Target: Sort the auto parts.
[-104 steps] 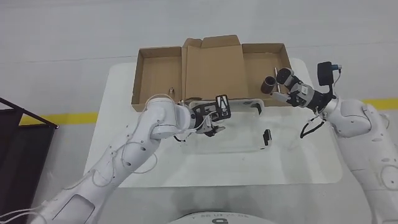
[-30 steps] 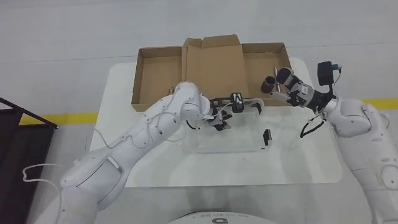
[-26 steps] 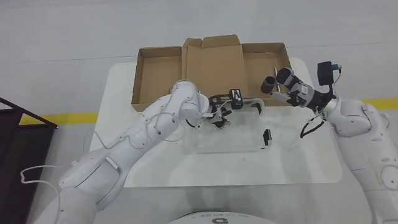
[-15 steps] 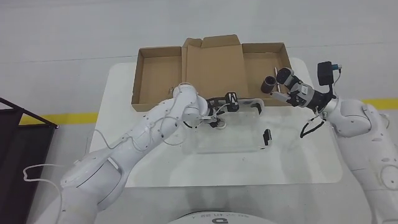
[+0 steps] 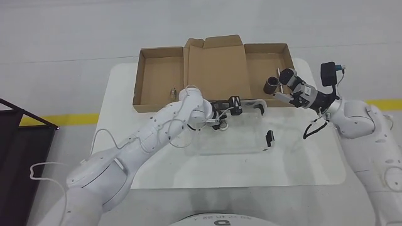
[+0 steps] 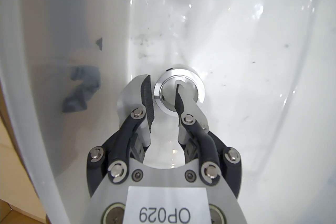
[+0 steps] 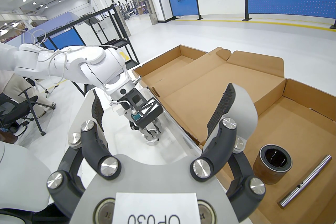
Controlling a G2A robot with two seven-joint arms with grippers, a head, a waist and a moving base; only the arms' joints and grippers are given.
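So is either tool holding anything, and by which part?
Right tool is empty. Left tool straddles the wall of a metal ring, one finger inside, one outside, not visibly clamped.

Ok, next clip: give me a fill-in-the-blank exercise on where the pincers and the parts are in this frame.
1. The left pincer has one finger inside the metal ring and the other ____ it.
2. The right pincer is ____, holding nothing.
3. The dark cylinder and the steel rod lie in the cardboard box's ____-hand compartment.
Missing words: outside; open; right.
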